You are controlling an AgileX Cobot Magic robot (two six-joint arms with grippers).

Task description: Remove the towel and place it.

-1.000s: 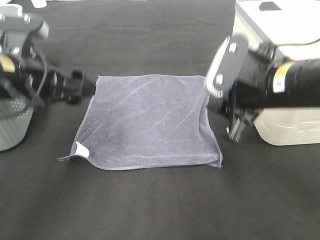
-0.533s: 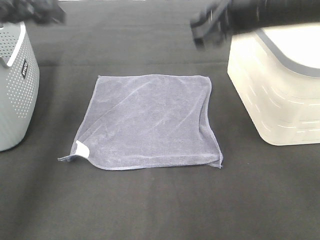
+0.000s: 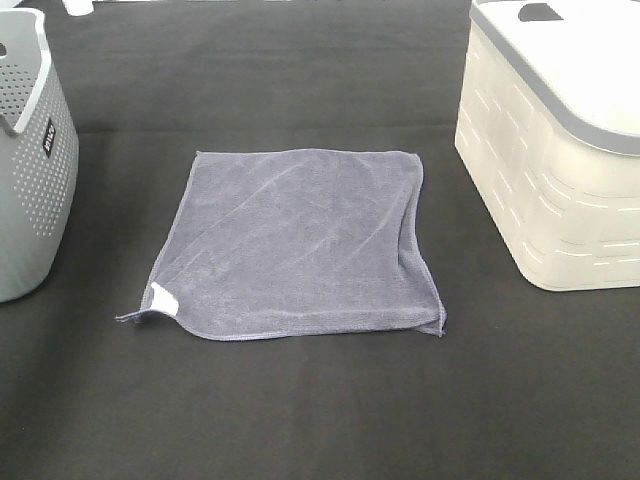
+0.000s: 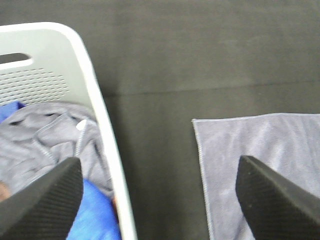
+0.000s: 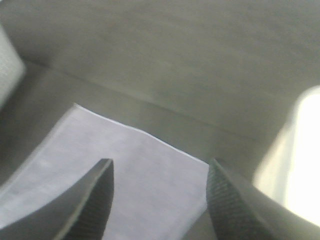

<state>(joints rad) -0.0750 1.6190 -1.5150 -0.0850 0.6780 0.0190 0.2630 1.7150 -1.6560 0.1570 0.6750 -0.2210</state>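
Both sets of jaws stand open with nothing in them. The left gripper [image 4: 160,200] hangs wide open over the gap between the grey basket [image 3: 30,150] and the towel [image 3: 300,240]. The right gripper [image 5: 160,200] hangs open above the towel. The towel lies flat on the black table [image 3: 320,420], between the grey basket and the white box [image 3: 560,160], touching neither. Its white tag [image 3: 163,297] is at the near left corner.

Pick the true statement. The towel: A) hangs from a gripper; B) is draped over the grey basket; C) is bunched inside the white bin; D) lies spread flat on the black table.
D: the towel lies flat on the table, apart from the grey basket and the white bin.
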